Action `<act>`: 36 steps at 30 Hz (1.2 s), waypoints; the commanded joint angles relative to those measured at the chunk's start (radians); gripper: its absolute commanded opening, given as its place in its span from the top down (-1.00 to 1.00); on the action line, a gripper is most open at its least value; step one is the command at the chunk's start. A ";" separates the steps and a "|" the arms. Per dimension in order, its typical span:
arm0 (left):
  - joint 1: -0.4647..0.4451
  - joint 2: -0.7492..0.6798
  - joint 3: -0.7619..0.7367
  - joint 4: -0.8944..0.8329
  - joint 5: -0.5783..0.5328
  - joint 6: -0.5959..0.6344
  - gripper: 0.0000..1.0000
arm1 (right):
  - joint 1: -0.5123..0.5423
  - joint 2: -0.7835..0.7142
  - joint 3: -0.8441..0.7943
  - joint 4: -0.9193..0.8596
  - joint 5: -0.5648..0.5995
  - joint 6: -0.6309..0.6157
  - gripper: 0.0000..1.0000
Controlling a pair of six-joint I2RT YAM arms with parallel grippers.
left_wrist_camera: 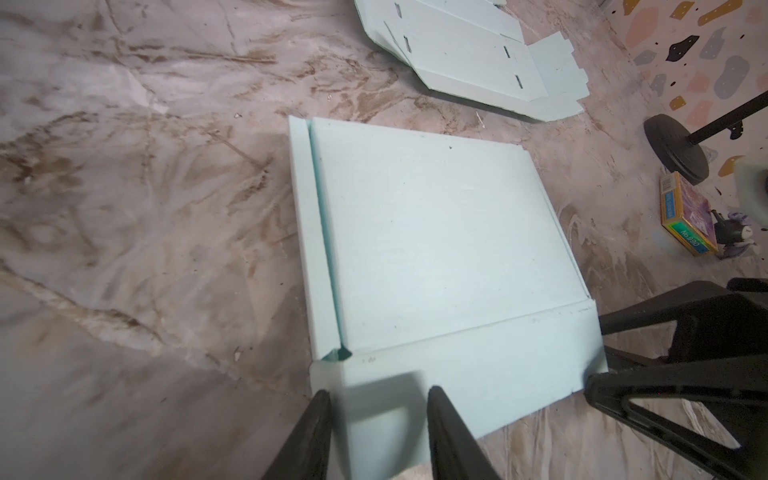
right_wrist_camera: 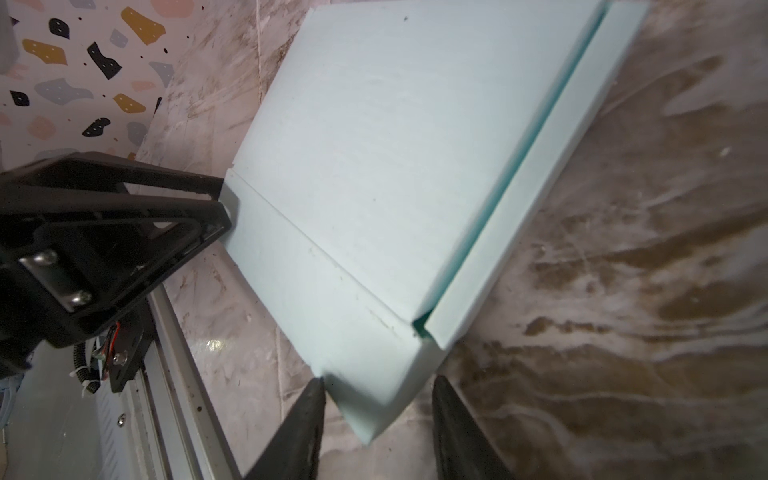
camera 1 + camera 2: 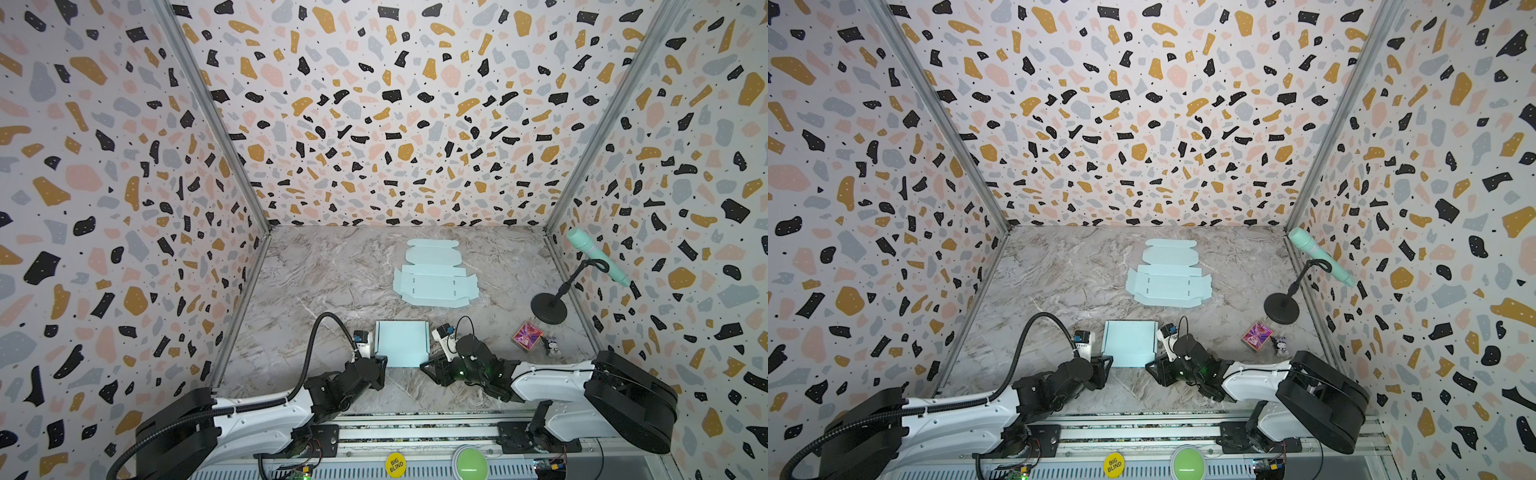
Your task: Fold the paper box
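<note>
Roughly halfway, by the look of it! The paper box [image 3: 402,343] sits on the tabletop [image 3: 316,282] close to the front edge, right between the two arms. Both side walls are folded up, and the near flap [image 1: 457,374] is bent at its crease, standing as the front face. The left pincer [image 1: 376,399] hovers half-open over one corner of that flap. The right pincer [image 2: 376,382] sits half-open astride the opposite corner, and neither looks clamped. A second blank [image 3: 434,286] lies unfolded farther back.
</note>
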 commanded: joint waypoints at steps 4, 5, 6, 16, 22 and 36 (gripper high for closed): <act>-0.004 -0.004 -0.013 0.034 -0.029 0.010 0.20 | -0.004 -0.043 -0.001 -0.003 0.008 -0.004 0.12; -0.004 -0.004 -0.013 0.035 -0.027 0.011 0.20 | -0.003 -0.042 0.002 -0.003 0.004 -0.005 0.12; -0.004 -0.004 -0.013 0.034 -0.027 0.012 0.20 | -0.003 -0.042 0.004 0.000 0.001 -0.006 0.12; -0.004 0.012 -0.009 0.045 -0.006 0.011 0.21 | 0.008 -0.028 0.022 0.051 -0.038 -0.004 0.13; -0.004 0.015 -0.006 0.045 -0.001 0.012 0.21 | 0.021 -0.024 0.032 0.060 -0.041 -0.007 0.13; -0.005 0.074 -0.006 0.084 -0.011 0.015 0.21 | 0.008 0.020 0.016 0.082 -0.028 0.002 0.17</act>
